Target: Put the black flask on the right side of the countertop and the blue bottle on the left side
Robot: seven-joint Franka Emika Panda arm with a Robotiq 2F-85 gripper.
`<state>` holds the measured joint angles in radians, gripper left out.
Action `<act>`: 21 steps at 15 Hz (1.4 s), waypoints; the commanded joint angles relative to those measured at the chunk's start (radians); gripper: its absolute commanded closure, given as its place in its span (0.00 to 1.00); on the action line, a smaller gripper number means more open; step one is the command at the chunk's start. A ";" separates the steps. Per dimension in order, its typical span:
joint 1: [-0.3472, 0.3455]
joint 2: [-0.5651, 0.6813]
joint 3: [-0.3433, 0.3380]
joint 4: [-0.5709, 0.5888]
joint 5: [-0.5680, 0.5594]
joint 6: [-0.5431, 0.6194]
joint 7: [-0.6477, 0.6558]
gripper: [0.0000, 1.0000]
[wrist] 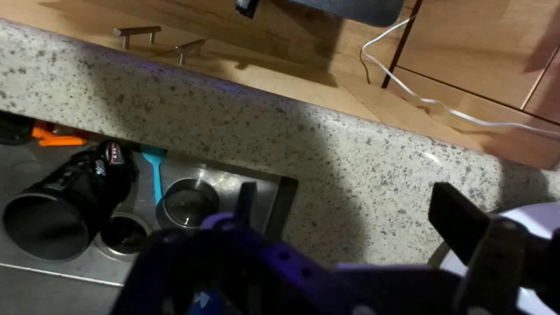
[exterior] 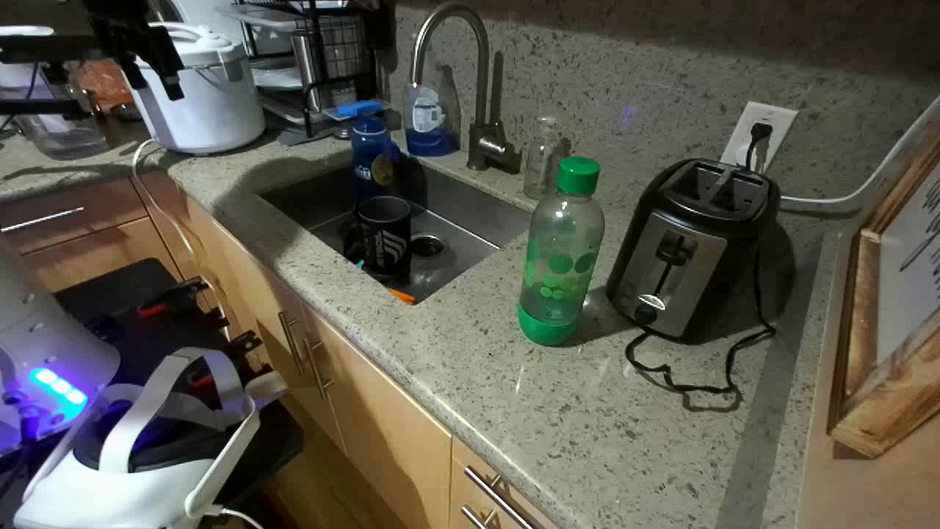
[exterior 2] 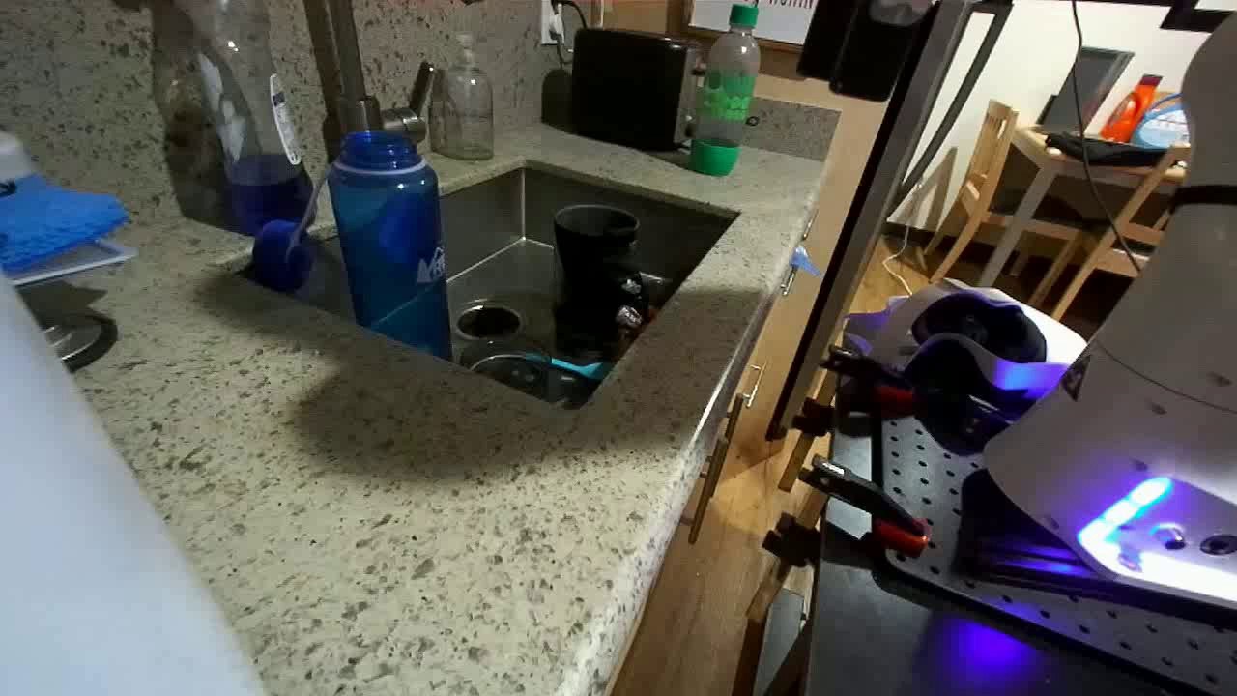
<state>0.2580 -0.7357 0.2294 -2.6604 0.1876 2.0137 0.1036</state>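
In the sink (exterior: 488, 209) of the speckled surface (exterior: 470, 360), the black flask (exterior: 387, 235) and blue bottle (exterior 2: 387, 246) stood upright, long axes vertical, mouths upward. The gripper (wrist: 345, 197) was spread wide. Only the exterior views showed the green bottle (exterior: 562, 246).

In an exterior view, the water bottle (exterior: 371, 158) is standing behind the flask (exterior: 385, 235) in the sink (exterior: 474, 200); on the countertop (exterior: 587, 441), the faucet (exterior: 482, 95) is rising behind the sink, and the soda bottle (exterior: 562, 253) is standing just left of the toaster (exterior: 694, 250)
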 commanded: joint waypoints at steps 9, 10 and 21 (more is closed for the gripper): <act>-0.069 0.039 -0.051 -0.017 -0.018 0.021 0.003 0.00; -0.082 0.045 -0.062 -0.020 -0.019 0.023 0.005 0.00; -0.276 0.093 -0.195 -0.129 -0.063 0.191 0.013 0.00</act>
<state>0.0325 -0.6460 0.0647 -2.7532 0.1549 2.1479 0.1034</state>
